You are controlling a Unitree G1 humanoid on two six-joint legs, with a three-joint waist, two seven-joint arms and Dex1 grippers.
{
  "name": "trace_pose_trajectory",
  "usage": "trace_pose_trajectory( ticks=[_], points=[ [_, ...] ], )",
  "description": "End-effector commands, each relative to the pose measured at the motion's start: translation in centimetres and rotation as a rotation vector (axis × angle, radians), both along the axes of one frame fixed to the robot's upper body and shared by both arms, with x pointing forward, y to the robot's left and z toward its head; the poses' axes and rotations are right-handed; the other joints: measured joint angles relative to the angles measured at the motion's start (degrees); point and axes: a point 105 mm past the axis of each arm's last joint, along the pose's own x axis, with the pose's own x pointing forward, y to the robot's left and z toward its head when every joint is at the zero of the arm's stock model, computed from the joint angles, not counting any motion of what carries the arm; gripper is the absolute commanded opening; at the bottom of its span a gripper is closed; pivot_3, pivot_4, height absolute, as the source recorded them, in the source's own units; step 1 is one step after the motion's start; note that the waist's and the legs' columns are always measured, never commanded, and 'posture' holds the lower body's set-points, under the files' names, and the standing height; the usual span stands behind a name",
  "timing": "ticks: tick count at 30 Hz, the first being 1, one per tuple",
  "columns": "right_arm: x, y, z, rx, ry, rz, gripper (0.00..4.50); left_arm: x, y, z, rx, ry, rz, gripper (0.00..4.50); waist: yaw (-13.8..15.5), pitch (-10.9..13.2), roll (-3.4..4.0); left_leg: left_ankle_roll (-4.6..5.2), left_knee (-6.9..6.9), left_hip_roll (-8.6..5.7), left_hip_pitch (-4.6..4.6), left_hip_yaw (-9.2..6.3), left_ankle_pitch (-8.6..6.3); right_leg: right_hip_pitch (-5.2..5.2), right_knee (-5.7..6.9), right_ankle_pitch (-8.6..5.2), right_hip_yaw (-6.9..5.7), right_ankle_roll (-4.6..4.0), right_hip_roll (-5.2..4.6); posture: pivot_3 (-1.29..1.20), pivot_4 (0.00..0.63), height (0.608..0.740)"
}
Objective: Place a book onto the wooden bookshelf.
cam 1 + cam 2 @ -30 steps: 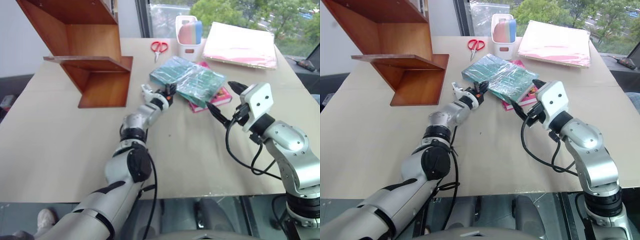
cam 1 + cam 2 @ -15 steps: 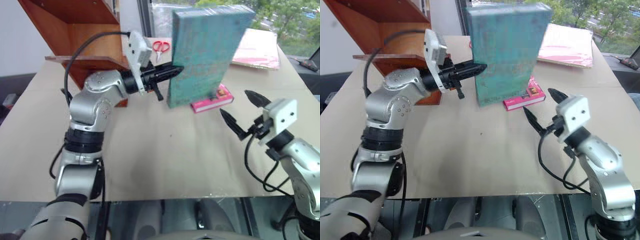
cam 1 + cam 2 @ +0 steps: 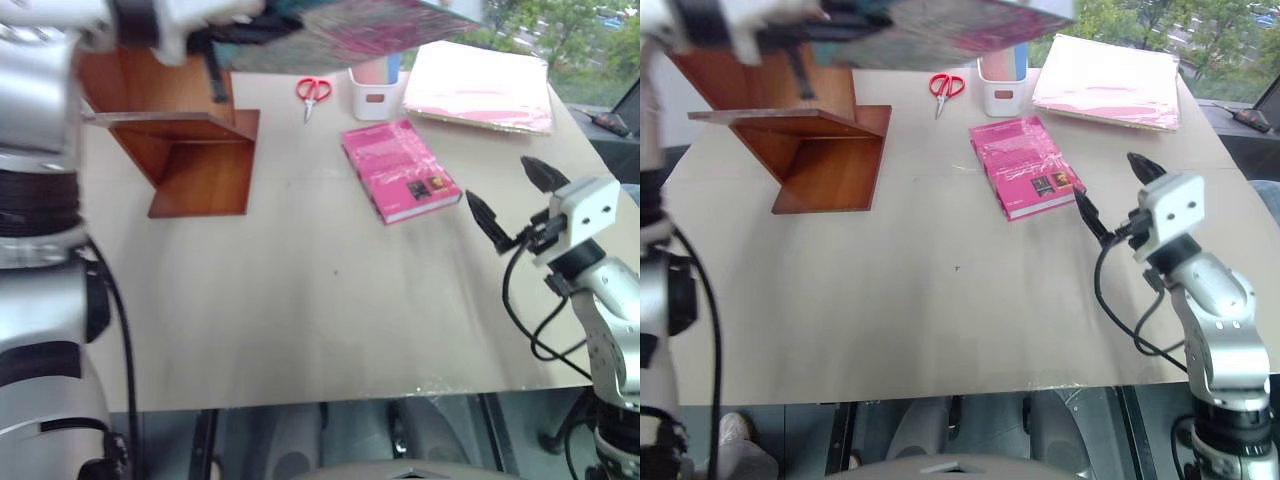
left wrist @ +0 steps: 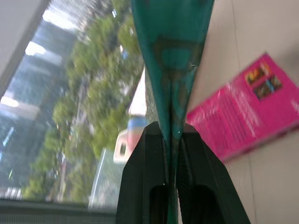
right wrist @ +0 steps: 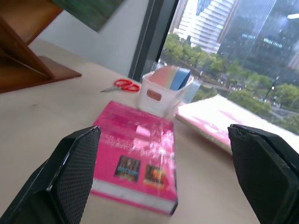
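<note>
The table (image 3: 300,330) spread wide and pale beneath everything, and on its far left corner stood the wooden bookshelf (image 3: 200,165), reddish-brown, with a slanted side panel and a flat board jutting out; its upper part was cut off by the frame edge. Above it, high over the table, the book (image 3: 360,25) was held nearly flat, its long axis running across the scene from the shelf side toward the window, its glossy wrapped cover catching pink reflections over the teal-green. Only its underside and near edge were visible, the rest lost past the top of the frame. The left gripper (image 4: 173,140) was clamped tight on the book's edge, both black fingers pressed against the teal cover. A pale pink folder (image 3: 480,88) lay at the far right. Nearer the middle lay the pink book (image 3: 398,170), flat and angled. The right gripper (image 3: 508,198) hovered just beside that book's near corner, its fingers spread wide and gripping nothing. Behind stood a white holder (image 3: 375,90), and red scissors (image 3: 312,93) lay beside it.
</note>
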Motion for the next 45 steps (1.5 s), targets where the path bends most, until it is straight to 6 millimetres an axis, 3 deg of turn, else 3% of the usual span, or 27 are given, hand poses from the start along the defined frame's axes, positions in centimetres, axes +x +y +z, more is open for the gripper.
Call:
trace_pose_trajectory(
  ticks=[1,4,8,13,21,24,27,33,37,40,45],
  points=[
    [0.2,0.3,1.1,-0.035,-0.056,0.04,4.5,-0.7,2.5,1.1,0.082,-0.018,0.117,0.02,-0.17,0.0,0.0,0.0,-0.02,0.01,0.03,-0.01,0.0,0.0,0.0,0.0,-0.01,-0.01,0.0,0.0,0.15,0.74],
    [0.6,0.5,1.3,-0.04,-0.065,0.061,4.5,-0.8,3.8,1.4,0.116,-0.006,0.188,0.02,0.02,0.02,-0.04,0.0,-0.02,0.04,0.0,-0.1,0.0,0.01,0.06,-0.01,-0.14,-0.05,0.02,0.0,0.15,0.74],
    [0.7,1.8,2.2,-0.041,-0.099,0.138,4.5,-0.7,8.5,1.3,0.226,0.065,0.424,0.02,-0.46,0.17,-0.09,0.0,0.07,0.03,-0.05,-0.06,0.0,-0.03,0.15,0.0,-0.09,-0.05,0.01,0.0,0.15,0.74],
    [0.0,4.3,2.7,-0.065,-0.112,0.288,4.5,1.3,11.8,0.5,0.381,0.027,0.589,0.02,-0.37,0.19,-0.07,0.0,0.04,0.09,0.04,-0.11,0.0,-0.04,0.26,-0.09,-0.13,-0.05,0.07,0.0,0.15,0.74],
    [-1.1,5.8,2.0,-0.105,-0.035,0.44,4.5,3.5,12.1,-3.2,0.401,0.163,0.562,0.02,-0.44,0.22,-0.11,0.0,0.11,0.12,0.0,-0.11,0.01,-0.04,0.33,-0.04,-0.14,-0.12,0.06,0.0,0.15,0.74],
    [-1.5,5.8,2.6,-0.108,-0.046,0.461,4.5,3.7,11.9,-5.3,0.4,0.252,0.553,0.02,-0.47,0.19,-0.05,0.0,0.09,0.12,0.07,-0.09,0.0,-0.02,0.35,-0.04,-0.12,-0.13,0.06,0.0,0.15,0.74],
    [-1.8,6.1,3.3,-0.071,-0.061,0.494,4.5,3.7,11.4,-5.9,0.373,0.273,0.543,0.02,-0.46,0.18,-0.04,-0.01,0.09,0.14,0.2,-0.09,0.01,0.02,0.48,-0.04,-0.1,-0.13,0.08,0.0,0.15,0.74],
    [-1.7,6.3,3.8,-0.052,-0.073,0.512,4.5,3.5,10.9,-5.9,0.291,0.265,0.557,2.38,-0.39,0.18,-0.04,-0.01,0.32,0.18,0.1,-0.13,0.01,0.05,0.5,-0.03,-0.11,-0.12,0.14,0.0,0.15,0.74],
    [-1.0,6.1,4.6,-0.014,-0.08,0.518,4.5,2.7,10.0,-4.6,0.162,0.192,0.505,4.13,-0.42,0.2,-0.08,0.0,0.35,0.19,0.02,-0.16,0.01,0.03,0.47,-0.02,-0.15,-0.13,0.13,0.0,0.15,0.74],
    [-0.7,5.5,4.9,-0.002,-0.075,0.514,4.5,1.0,9.2,-3.4,0.064,0.143,0.439,4.13,-0.37,0.2,-0.08,-0.01,0.34,0.19,-0.03,-0.21,0.01,0.03,0.42,-0.02,-0.21,-0.14,0.14,0.0,0.15,0.74],
    [-0.4,4.5,4.9,-0.001,-0.025,0.526,4.5,-3.5,6.5,-1.8,-0.175,0.121,0.206,4.13,-0.38,0.22,-0.07,-0.01,0.35,0.19,-0.06,-0.19,0.01,0.03,0.38,-0.02,-0.2,-0.14,0.11,0.0,0.15,0.74]
  ],
)
